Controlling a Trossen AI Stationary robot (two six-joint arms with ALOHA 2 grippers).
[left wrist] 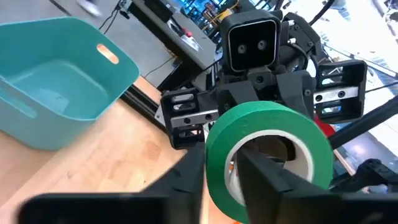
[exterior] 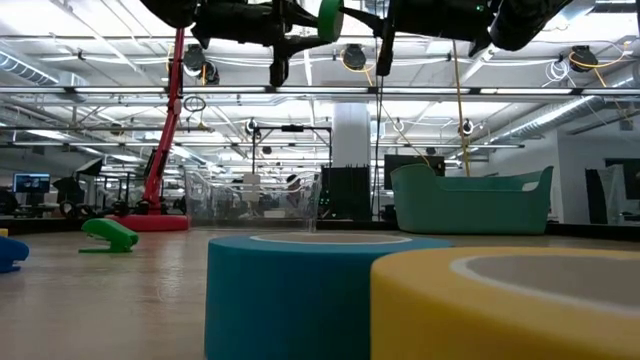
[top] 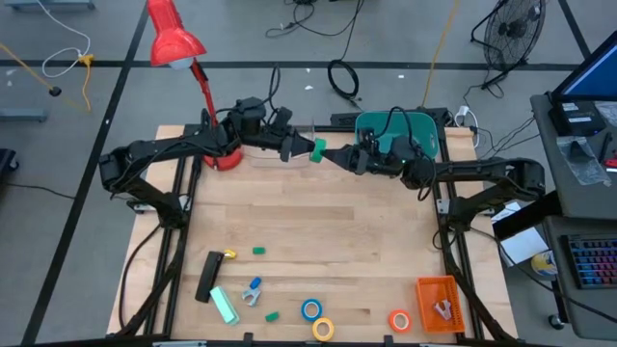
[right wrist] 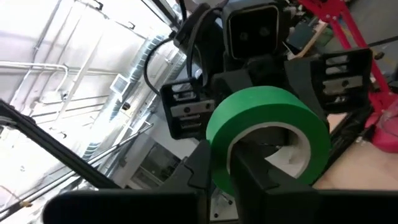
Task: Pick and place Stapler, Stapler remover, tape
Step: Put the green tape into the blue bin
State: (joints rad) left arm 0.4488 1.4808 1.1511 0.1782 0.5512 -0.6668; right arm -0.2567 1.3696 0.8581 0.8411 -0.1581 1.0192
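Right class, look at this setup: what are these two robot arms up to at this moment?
The two arms meet in mid-air at the far side of the wooden table, passing a green ring-shaped tape roll between them. Both the left gripper and the right gripper have a finger through the roll's centre. The teal plastic tub sits just behind. Blue, yellow and orange tape rolls lie on the near side.

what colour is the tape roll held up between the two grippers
Green, with a pale inner core; the tape roll shows best in the left wrist view.
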